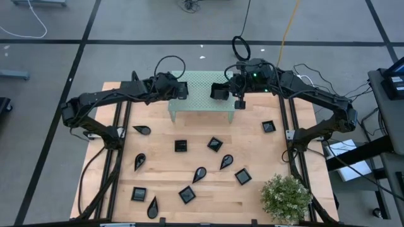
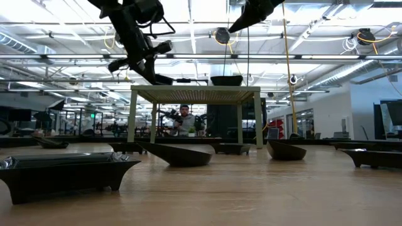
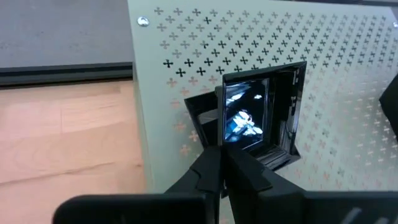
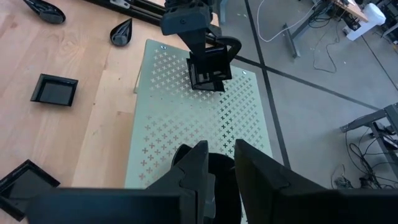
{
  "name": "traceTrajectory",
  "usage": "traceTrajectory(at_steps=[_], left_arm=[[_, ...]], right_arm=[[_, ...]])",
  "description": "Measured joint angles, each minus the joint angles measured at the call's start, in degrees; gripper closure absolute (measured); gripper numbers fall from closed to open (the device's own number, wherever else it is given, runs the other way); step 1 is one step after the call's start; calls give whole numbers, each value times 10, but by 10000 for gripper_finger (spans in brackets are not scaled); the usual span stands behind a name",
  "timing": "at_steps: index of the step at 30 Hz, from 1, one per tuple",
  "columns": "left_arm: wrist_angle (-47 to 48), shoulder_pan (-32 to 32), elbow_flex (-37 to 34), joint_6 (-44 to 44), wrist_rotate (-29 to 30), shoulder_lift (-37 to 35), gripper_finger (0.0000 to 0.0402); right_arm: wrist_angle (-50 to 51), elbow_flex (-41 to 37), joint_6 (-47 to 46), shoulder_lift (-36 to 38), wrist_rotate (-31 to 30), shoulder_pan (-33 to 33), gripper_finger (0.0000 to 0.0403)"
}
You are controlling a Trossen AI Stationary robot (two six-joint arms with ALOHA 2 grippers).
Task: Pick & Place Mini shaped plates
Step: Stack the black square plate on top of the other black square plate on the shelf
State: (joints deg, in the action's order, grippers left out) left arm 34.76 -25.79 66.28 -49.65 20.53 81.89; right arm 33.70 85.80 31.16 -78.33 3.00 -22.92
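Left jaws (image 3: 222, 163) clenched on rim of glossy black square mini plate (image 3: 261, 115), tilted above pale green perforated stand (image 3: 348, 68) at worktop's far edge. Level it, lower, then release. Right jaws (image 4: 221, 163) are empty above second black dish (image 1: 219, 92) on stand.

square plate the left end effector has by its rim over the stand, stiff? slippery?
Square plate likely stiff: it keeps its shape held by one edge in the left end effector. Probably slippery: its black surface mirrors the lights. An edge pinch could let it swing above the green stand.
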Motion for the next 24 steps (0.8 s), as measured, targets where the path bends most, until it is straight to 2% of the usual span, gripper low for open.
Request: traceTrajectory(at_steps=[6, 19, 22, 24], left_arm=[[0, 0, 0, 0, -1, 0, 384], [-8, 0, 0, 22, -16, -14, 273], [-11, 2, 0, 50, -48, -38, 260], [-10, 10, 0, 69, -95, -51, 257]], right_arm=[[0, 0, 0, 0, 0, 0, 337], [0, 0, -7, 0, 0, 0, 337], [0, 0, -10, 0, 0, 0, 337], [0, 0, -15, 0, 0, 0, 337]])
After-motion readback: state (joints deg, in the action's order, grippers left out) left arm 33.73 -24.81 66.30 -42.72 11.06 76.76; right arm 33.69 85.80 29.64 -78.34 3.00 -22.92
